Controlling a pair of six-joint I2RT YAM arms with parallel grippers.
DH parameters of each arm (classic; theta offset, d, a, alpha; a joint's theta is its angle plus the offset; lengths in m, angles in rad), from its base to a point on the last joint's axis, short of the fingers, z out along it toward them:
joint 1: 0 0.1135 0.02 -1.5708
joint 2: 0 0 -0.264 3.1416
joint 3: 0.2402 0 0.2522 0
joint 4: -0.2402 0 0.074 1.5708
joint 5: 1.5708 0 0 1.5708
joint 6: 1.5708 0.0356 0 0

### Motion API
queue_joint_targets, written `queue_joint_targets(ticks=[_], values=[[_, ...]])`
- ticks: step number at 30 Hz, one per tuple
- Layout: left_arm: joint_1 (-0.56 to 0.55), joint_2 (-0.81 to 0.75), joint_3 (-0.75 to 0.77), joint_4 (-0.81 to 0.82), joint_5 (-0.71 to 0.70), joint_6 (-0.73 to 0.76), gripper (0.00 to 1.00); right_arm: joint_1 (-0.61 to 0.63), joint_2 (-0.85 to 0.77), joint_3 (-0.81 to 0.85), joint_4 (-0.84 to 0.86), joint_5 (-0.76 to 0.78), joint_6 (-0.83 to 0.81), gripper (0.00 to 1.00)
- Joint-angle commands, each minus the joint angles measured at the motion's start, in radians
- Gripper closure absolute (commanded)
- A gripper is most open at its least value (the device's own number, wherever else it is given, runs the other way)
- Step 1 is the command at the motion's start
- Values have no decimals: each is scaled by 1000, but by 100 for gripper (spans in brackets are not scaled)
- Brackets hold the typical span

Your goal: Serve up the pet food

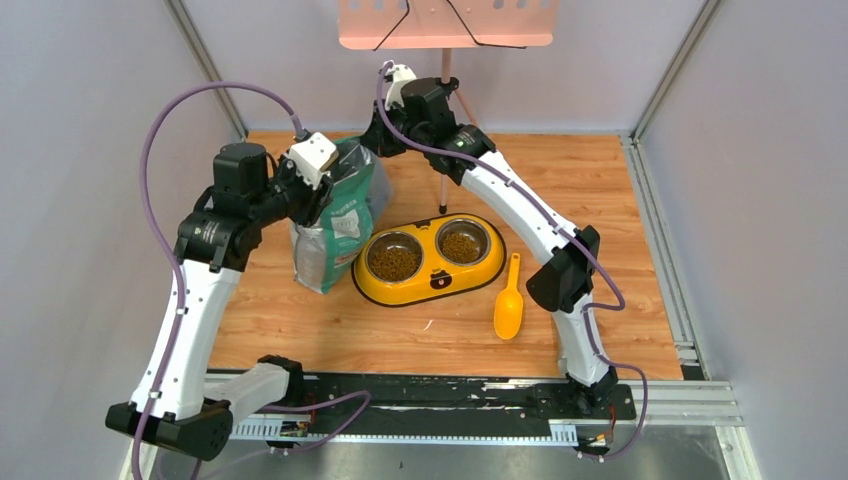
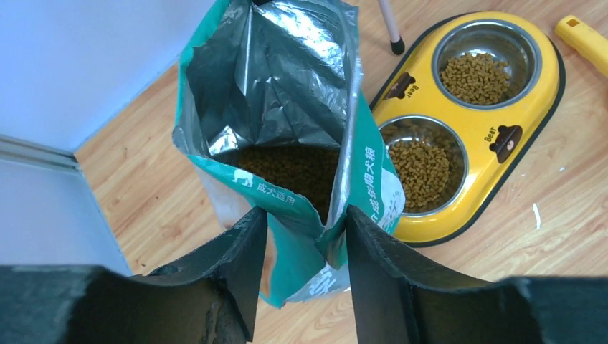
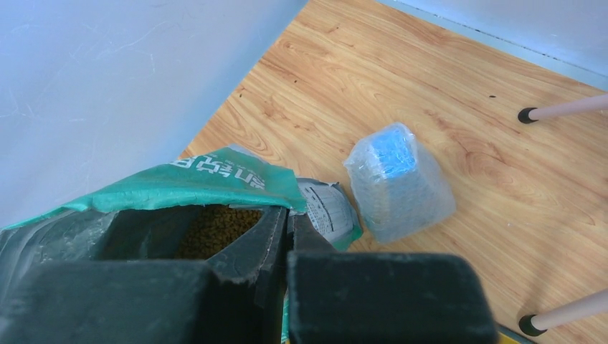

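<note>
**Both bowls loaded, both arms up at the bag**

So the pet food (image 2: 287, 168) is in three places right now: a dark heap down inside the open green-and-white bag (image 1: 338, 225), plus a portion in each steel bowl of the yellow double feeder (image 1: 430, 288). From the top view the two bowls look about equally filled, with kibble covering most of each bottom.

The bag stands upright on the wooden table (image 1: 620, 190), just beside the feeder's left end. I can't tell if they actually touch. Its mouth is spread wide, silver lining showing.

The right gripper (image 3: 287, 218) is clamped on the bag's far rim — fingers pressed together with the green edge pinched between them, kibble visible just below. The left gripper (image 2: 307, 218) is at the near rim with its jaws apart. The bag's folded corner sits in the gap, maybe brushing one finger, but it isn't squeezed.

The orange-yellow scoop (image 1: 509, 300) lies flat on the table just right of the feeder, a little apart from it, handle pointing away from the arm bases. Behind the bag, a small clear plastic packet (image 3: 398, 183) lies on the wood close by, with a couple of pink stand legs (image 3: 566, 107) further out.
</note>
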Motion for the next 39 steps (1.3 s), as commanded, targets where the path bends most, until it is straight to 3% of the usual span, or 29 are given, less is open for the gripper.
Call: queue_joint_targets(ticks=[1, 5, 6, 8, 15, 20, 25, 28, 33, 39], values=[[-13, 15, 34, 64, 4, 12, 53, -5, 2, 45, 55, 79, -11, 100], [-16, 19, 36, 50, -1, 35, 80, -6, 4, 53, 59, 98, -30, 100], [-16, 17, 41, 50, -14, 35, 94, -8, 2, 57, 61, 99, -40, 100], [-14, 11, 48, 45, -40, 40, 100, -14, -3, 63, 63, 101, -54, 100], [-13, -61, 87, 43, -162, 138, 100, -66, -51, 102, 90, 71, -109, 100], [28, -60, 178, -76, -166, 179, 100, -124, -122, 60, 93, -215, -128, 98], [38, -95, 169, -128, -129, 274, 100, -235, -108, 28, 126, -782, -93, 51], [43, -97, 188, -135, -111, 329, 100, -276, -127, -94, 248, -1062, -157, 43], [48, -105, 189, -102, -63, 384, 100, -275, -186, -349, 496, -1100, -427, 41], [50, -103, 187, -62, -55, 393, 100, -249, -65, -253, 596, -1087, -489, 41]])
